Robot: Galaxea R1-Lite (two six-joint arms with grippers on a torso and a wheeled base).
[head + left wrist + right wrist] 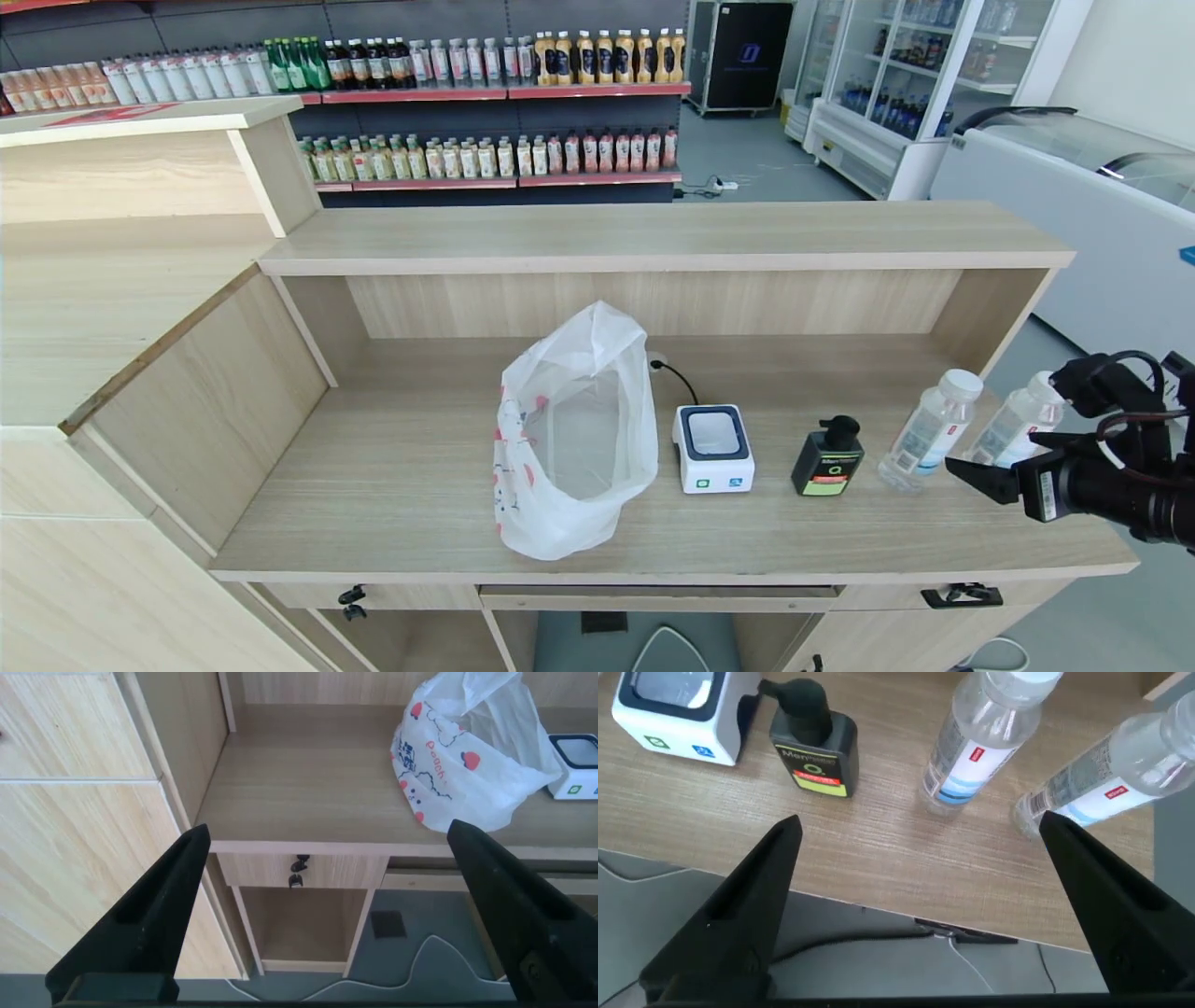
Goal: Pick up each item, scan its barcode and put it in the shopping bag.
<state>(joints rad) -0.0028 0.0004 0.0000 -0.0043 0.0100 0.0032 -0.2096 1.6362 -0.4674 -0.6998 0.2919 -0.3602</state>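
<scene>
Just ahead of the right claw [920, 826], whose fingers are spread wide with nothing between them, the outer water bottle [1106, 770] stands on its base at the right end of the counter [392, 485]. Its cap is up and its long axis is upright, as far as I can judge. A red mark on its label faces the claw; I cannot tell where the barcode is. This looks like the first pick. The bottle lines up with one finger rather than the gap, so the claw should shift sideways until the bottle is centred. It should then go in level and close on the straight body below the shoulder, gently, since thin clear plastic will likely give. The second water bottle [980, 737], also upright, stands just beside it on the claw's left, so the inner finger has little room and could knock it over. Farther to the claw's left stand the pump bottle [814, 751], the scanner [677, 714] with its window facing up, and the shopping bag [569, 439], mouth open. The left claw [327, 835], also spread and empty, is held well back from the counter's front edge, higher than its top.
</scene>
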